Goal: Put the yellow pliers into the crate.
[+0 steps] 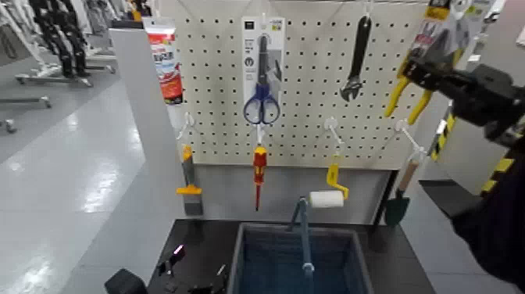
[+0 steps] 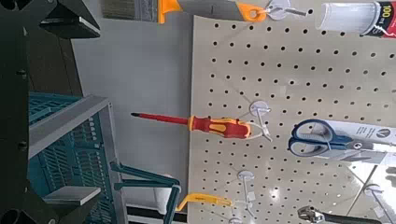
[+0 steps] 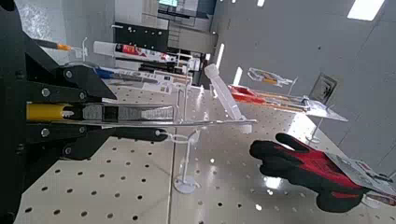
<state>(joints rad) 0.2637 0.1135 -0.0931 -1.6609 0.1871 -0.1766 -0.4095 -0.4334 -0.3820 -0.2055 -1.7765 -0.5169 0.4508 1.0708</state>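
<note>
Yellow pliers: two long yellow handles [image 1: 396, 95] and dark grey jaws on a white-and-yellow retail card [image 1: 428, 31], high at the right side of the head view, in front of the cream perforated pegboard [image 1: 312, 102]; outside the crate.
Right gripper: the black right gripper [image 1: 416, 72] is clenched on the yellow pliers where the handles meet the head; the handles slant down below it.
Adjustable wrench: dark metal [image 1: 356, 66], hanging left of the pliers.
Garden trowel: green blade and wooden handle [image 1: 397, 209], below the pliers.
Paint roller: small, white, yellow-handled [image 1: 326, 199], hanging above the crate's rear edge.
Crate: rectangular grey-blue plastic bin [image 1: 266, 227] with an upright blue-grey centre handle [image 1: 305, 234], low in the middle, on a black surface [image 1: 398, 262].
Screwdriver: red and orange [image 1: 259, 168], hanging tip down.
Scissors: blue-handled, on a white card [image 1: 262, 105], above the screwdriver.
Scraper: yellow-and-grey [image 1: 190, 188], farther left.
Left gripper: black [image 1: 197, 275], low beside the crate, released, fingers apart.
</note>
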